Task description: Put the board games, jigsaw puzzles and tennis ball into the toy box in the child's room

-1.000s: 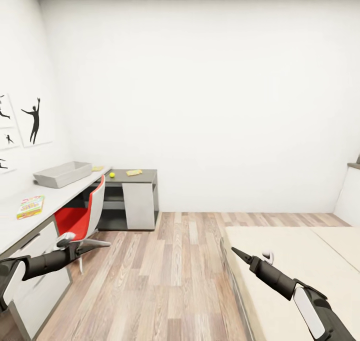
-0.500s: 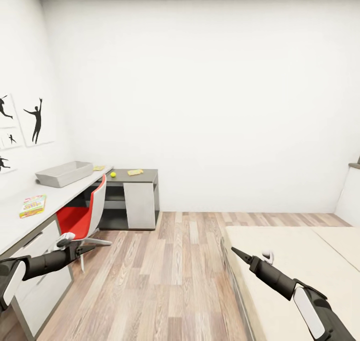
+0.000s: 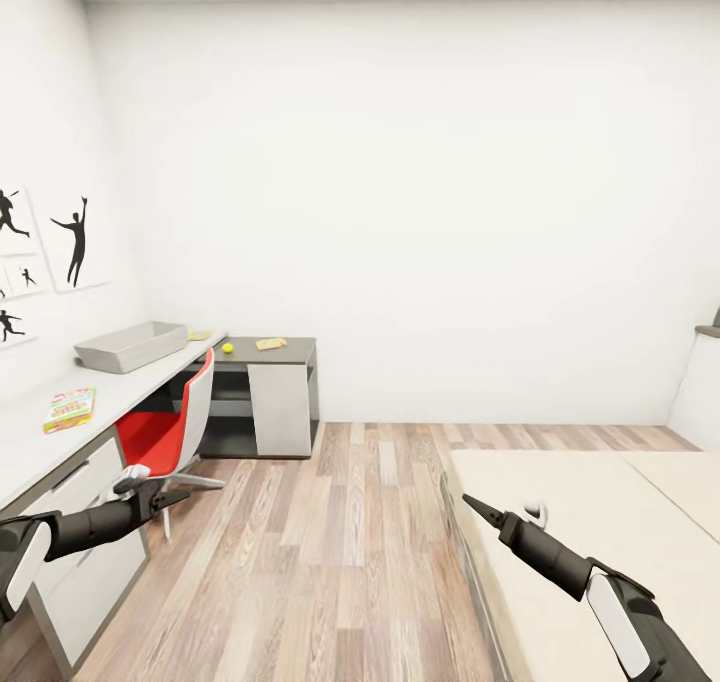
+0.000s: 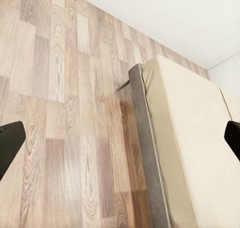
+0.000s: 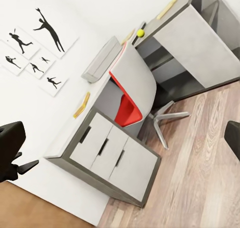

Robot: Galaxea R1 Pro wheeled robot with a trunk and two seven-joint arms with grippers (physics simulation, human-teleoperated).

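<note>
Overall: wood-plank floor (image 3: 330, 552), plain beige bed (image 3: 590, 532), shallow flared grey toy box (image 3: 131, 346) on smooth grey table (image 3: 30, 437). Left gripper (image 4: 120, 138) and right gripper (image 5: 120, 148) spread wide, holding nothing.

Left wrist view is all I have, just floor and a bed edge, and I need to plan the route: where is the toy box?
Observer: The toy box sits on the table along the left wall, seen from the head view.
Operator: Any toys near it?
Observer: A board game lies on the table nearer the robot; the tennis ball rests on the lower dark section beyond the box.
Operator: Anything in front of the table?
Observer: A red chair stands pushed up to it.
</note>
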